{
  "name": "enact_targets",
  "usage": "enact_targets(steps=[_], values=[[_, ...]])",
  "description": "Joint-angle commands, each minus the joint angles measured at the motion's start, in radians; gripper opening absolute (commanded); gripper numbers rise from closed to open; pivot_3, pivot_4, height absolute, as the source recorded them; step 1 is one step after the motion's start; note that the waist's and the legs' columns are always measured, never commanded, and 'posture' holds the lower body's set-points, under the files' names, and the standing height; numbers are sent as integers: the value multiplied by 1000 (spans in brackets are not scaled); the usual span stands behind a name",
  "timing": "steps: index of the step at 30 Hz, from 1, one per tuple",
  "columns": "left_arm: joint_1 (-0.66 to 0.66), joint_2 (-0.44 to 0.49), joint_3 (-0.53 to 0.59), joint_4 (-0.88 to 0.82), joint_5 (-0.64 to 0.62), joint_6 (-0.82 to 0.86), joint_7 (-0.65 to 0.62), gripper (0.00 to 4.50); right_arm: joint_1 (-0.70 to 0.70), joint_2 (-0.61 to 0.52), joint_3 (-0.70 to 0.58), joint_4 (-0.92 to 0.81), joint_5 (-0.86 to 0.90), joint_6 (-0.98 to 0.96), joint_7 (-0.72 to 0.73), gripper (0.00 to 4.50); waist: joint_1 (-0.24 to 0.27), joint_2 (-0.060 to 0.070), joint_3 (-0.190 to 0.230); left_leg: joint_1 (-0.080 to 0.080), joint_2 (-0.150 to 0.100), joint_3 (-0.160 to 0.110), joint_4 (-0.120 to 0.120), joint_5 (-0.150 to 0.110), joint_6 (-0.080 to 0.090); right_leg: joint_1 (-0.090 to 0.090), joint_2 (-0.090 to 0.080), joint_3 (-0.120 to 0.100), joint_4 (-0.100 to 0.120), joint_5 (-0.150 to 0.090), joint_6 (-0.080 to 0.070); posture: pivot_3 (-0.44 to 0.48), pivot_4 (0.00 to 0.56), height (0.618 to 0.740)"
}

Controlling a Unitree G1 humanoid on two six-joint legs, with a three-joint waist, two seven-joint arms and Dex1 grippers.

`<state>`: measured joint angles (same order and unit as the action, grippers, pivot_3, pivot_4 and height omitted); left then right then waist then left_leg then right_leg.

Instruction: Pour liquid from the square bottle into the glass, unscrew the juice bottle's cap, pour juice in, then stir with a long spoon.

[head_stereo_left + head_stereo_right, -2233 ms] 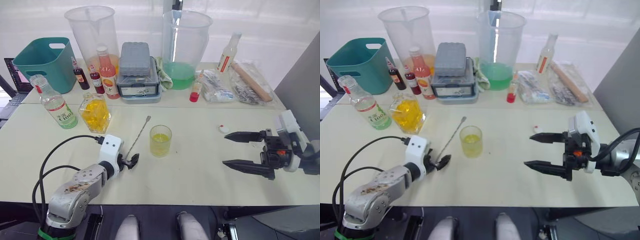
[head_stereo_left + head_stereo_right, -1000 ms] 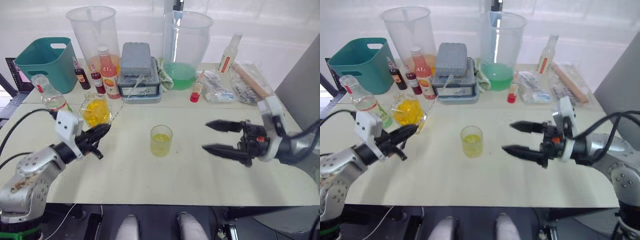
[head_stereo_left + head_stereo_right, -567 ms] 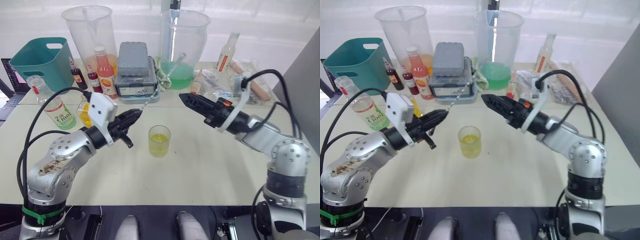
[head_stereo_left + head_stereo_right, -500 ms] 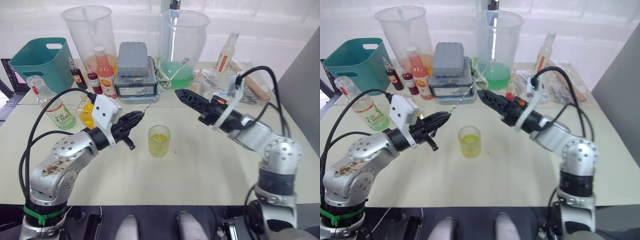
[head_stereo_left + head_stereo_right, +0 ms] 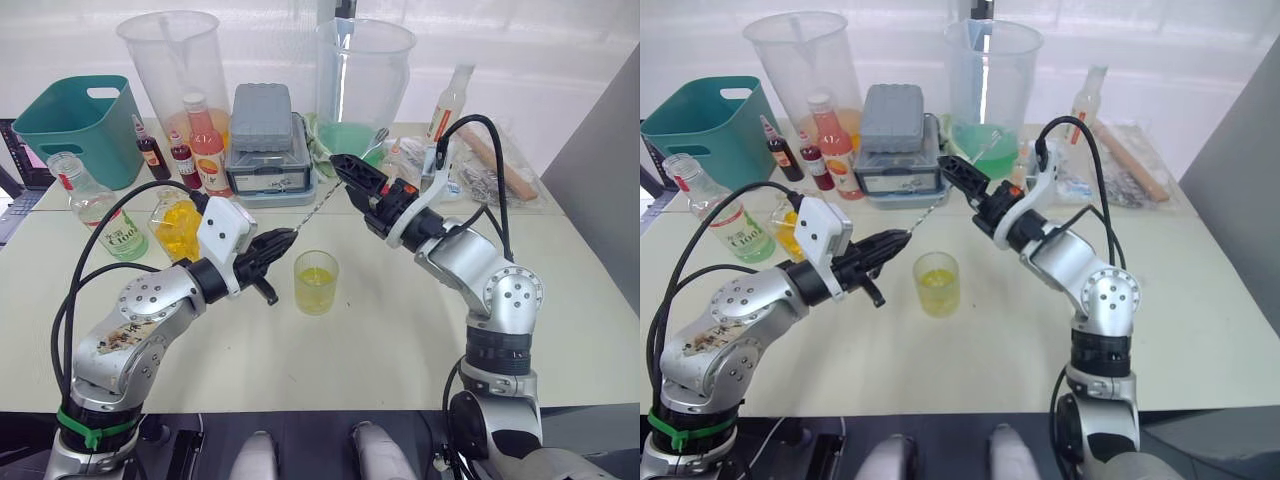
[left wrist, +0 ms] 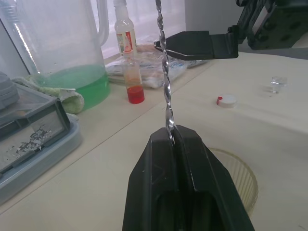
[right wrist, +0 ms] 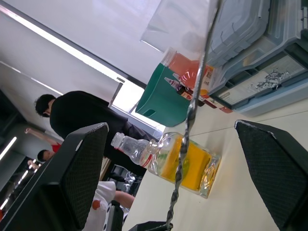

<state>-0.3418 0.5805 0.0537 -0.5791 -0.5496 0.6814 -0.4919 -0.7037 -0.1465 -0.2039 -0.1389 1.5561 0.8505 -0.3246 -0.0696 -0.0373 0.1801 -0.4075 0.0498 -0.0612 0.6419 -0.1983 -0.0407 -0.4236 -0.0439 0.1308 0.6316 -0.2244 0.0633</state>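
Observation:
My left gripper (image 5: 283,238) is shut on the lower end of the long spoon (image 5: 322,197), a twisted silver rod slanting up and to the right. My right gripper (image 7: 171,125) is open, and the spoon's shaft (image 7: 186,122) runs between its fingers. One right finger (image 6: 197,45) sits close beside the shaft. The glass (image 5: 316,282) stands just right of the left gripper, partly filled with yellow liquid. To the left stand the square bottle (image 5: 178,222) with orange liquid and the uncapped juice bottle (image 5: 95,205). The white cap (image 6: 225,100) lies on the table.
Two large clear pitchers (image 5: 178,70) (image 5: 362,80) stand at the back, one holding green fluid. A teal basket (image 5: 70,125), a grey box (image 5: 266,135), an orange-red bottle (image 5: 206,150), small dark bottles (image 5: 150,155) and wrapped packets (image 5: 480,170) crowd the back of the table (image 5: 380,340).
My left arm has lifted the spoon off the table. My right arm has swung up and left, bringing its open fingers around the spoon's shaft.

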Motion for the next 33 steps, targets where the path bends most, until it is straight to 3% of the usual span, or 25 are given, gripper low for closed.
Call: enact_targets(steps=[1,3,6,12,17,24,29,33], values=[[-3,-1,7,-47,-1,-19,-4,7,-31,-10,-17,-1,10,-21,5,4500,0,0,0,0,0,0,0,0,0,0,0,0,0,0,0,0,150,739],[-1,2,5,-48,1,-19,-7,7,-38,-14,-23,8,11,-23,10,4500,0,0,0,0,0,0,0,0,0,0,0,0,0,0,0,0,150,739],[-1,11,-2,-47,6,-15,-13,0,-41,-20,-22,12,11,-19,19,3744,0,0,0,0,0,0,0,0,0,0,0,0,0,0,0,0,150,739],[-19,2,-21,-44,3,0,-3,0,-40,-9,-19,13,15,-24,28,1569,0,0,0,0,0,0,0,0,0,0,0,0,0,0,0,0,150,739],[-26,-16,-30,-30,-3,8,10,0,-24,-26,-26,22,2,-17,46,11,0,0,0,0,0,0,0,0,0,0,0,0,0,0,0,0,150,739],[-7,-13,-5,-45,-38,40,-1,0,-15,-72,-39,13,-9,-9,79,11,0,0,0,0,0,0,0,0,0,0,0,0,0,0,0,0,150,739],[-1,-12,86,-46,-185,88,-36,1643,-25,-117,-48,19,-29,-12,133,0,0,0,0,-1,0,0,0,0,0,-1,0,0,-1,0,1,0,150,739],[-24,40,201,-26,-352,139,-85,2983,-69,-112,-74,16,-8,-40,158,0,-5,1,1,-1,0,0,-1,0,0,-1,0,0,-1,-1,1,0,150,739]])
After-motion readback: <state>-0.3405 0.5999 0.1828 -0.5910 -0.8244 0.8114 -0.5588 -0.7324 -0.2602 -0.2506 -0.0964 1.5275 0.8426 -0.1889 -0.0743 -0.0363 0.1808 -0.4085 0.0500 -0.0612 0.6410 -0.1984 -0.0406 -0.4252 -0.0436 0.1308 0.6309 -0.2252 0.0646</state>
